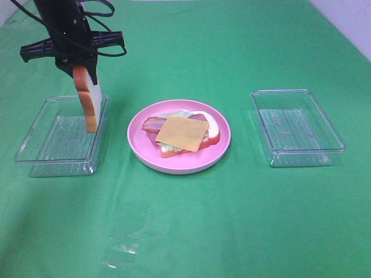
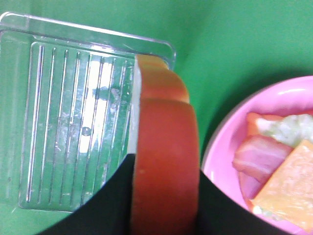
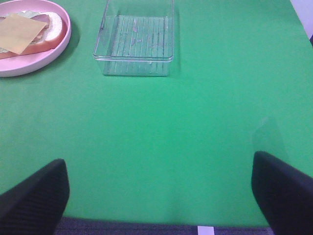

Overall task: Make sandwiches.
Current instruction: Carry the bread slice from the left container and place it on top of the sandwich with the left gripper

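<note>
Looking down from the high camera, the left gripper [image 1: 87, 78] hangs over the far-right corner of the left clear tray [image 1: 35, 152], its jaws clamped on a bread slice [image 1: 88, 104] that hangs upright, white face outward and orange-brown crust along its edge. The slice's lower end sits just above or at the tray's right wall; I cannot tell whether it touches. In the middle of the green bench [image 1: 232, 220] stands a round pink plate [image 1: 139, 147] carrying the partly built sandwich: a bottom bread slice [image 1: 212, 128], a pale green lettuce leaf [image 1: 183, 114], reddish-brown bacon strips [image 1: 152, 124] and a yellow cheese square [image 1: 181, 133] lying on top. A second clear tray [image 1: 333, 139] stands well apart to the right. The right gripper is out of this view.

From the left wrist camera, the held slice [image 2: 166, 161] fills the centre, seen crust-on, pinched between two dark fingers [image 2: 110, 205]. Beside it lies the ribbed floor of the left tray [image 2: 68, 127], and on the other side the rim of the plate [image 2: 215, 156] with bacon [image 2: 259, 154], lettuce [image 2: 288, 129] and cheese [image 2: 293, 181].

From the right wrist camera, the right gripper [image 3: 161, 196] hovers above bare green bench [image 3: 161, 137], its jaws standing wide apart with nothing between them. Ahead are the right tray [image 3: 134, 56] and the plate [image 3: 29, 66] with the cheese-topped stack [image 3: 22, 32].
</note>
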Tool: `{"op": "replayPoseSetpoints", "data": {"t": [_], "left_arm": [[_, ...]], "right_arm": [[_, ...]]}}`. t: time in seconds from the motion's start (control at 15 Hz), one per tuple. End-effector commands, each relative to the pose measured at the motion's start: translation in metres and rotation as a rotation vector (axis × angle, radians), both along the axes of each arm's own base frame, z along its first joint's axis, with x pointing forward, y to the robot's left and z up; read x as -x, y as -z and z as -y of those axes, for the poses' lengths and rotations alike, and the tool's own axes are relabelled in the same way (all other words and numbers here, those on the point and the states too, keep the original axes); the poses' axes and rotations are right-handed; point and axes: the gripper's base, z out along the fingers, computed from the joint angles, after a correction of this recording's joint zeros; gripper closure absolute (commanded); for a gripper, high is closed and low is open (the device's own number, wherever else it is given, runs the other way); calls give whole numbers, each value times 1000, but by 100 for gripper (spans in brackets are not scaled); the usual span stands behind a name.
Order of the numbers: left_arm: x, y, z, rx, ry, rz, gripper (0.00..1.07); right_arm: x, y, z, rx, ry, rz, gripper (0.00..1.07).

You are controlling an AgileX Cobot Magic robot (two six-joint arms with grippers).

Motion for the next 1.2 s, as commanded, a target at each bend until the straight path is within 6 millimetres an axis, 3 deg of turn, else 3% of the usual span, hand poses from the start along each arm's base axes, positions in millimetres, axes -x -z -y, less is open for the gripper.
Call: {"op": "replayPoseSetpoints", "data": {"t": [0.07,0.27,0.47,0.73,1.2], "left_arm": [[18,-31,2,64,-4,-39,89],[24,-51,2,95,12,-3,89],[24,-48,12,183,80,-12,89],[15,-20,51,506,225,-44,89],[4,39,93,571,240,-35,89]], "right_arm": [[-1,0,0,6,1,0,10],[-1,0,0,6,1,0,10],[-1,0,0,6,1,0,10],[-1,0,0,6,1,0,10],[-1,0,0,6,1,0,10]]}}
